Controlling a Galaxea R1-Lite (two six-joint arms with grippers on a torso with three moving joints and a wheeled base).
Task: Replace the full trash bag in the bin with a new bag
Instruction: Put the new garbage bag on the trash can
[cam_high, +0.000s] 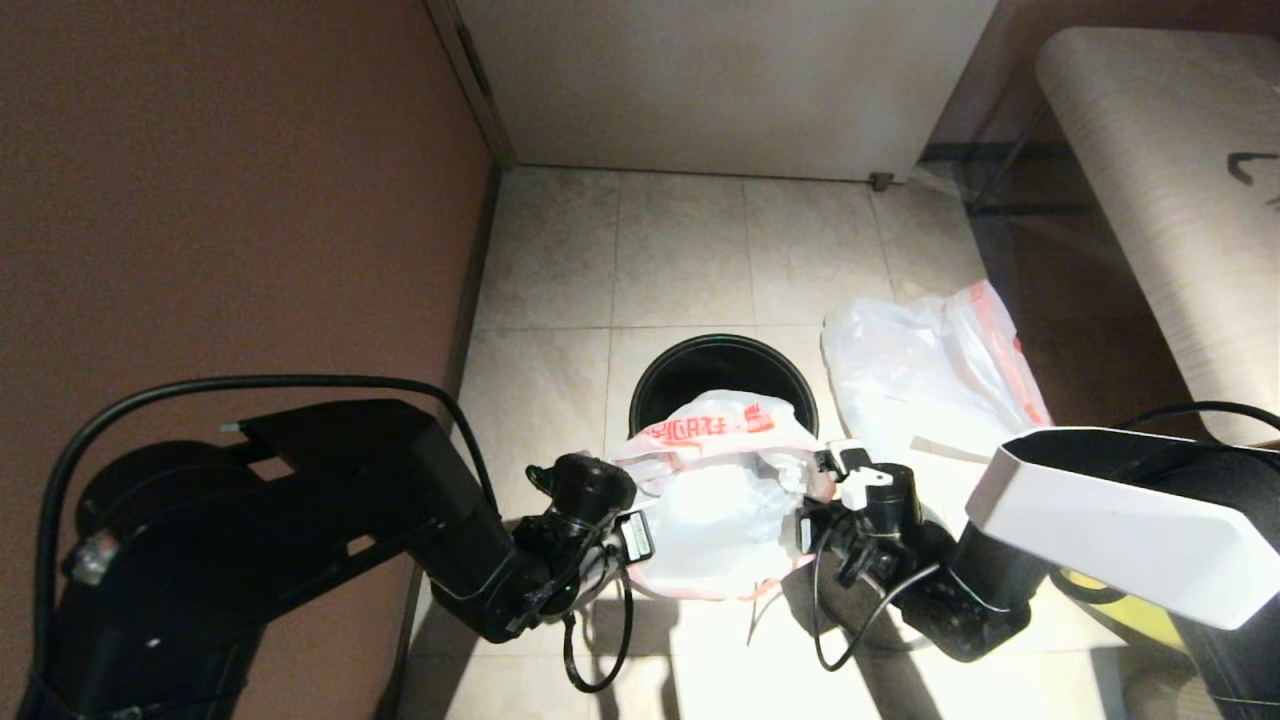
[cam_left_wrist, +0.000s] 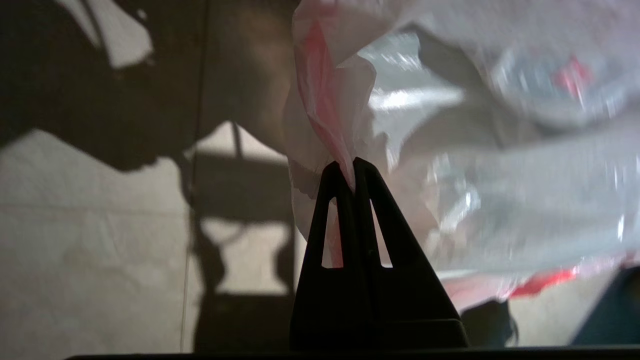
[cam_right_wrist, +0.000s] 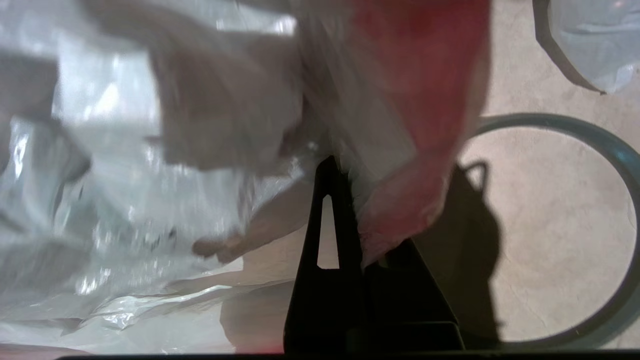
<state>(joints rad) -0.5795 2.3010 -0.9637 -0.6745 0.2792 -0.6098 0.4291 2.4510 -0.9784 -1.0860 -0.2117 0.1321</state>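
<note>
You have both tools clamped on the new bag (cam_high: 715, 500), one at each side of its mouth. Your left tool (cam_high: 632, 540) grips the bag's left edge; in the left wrist view its tips (cam_left_wrist: 352, 167) are pressed together with a fold of the red-pink band pinched between them. Your right tool (cam_high: 815, 490) grips the opposite edge; in the right wrist view its tips (cam_right_wrist: 334, 167) are closed on the film, with red-pink plastic draped over one finger.

The new bag hangs between the two tools, in front of the bin (cam_high: 722, 385) on the side nearer you. In the head view its upper fold with red print overlaps the bin's near rim. Whether its bottom touches the floor (cam_high: 680, 250) you cannot tell. No contents show through the crumpled film (cam_left_wrist: 500, 175).

The bin stands on the tiled floor, its mouth open and dark inside. The full trash bag (cam_high: 925, 370) lies on the floor just to the right of the bin, its red-pink edge on the far right side. A thin grey hoop (cam_right_wrist: 615, 150) lies on the tiles beside the right tool. A pale counter (cam_high: 1160, 200) stands at the far right
</note>
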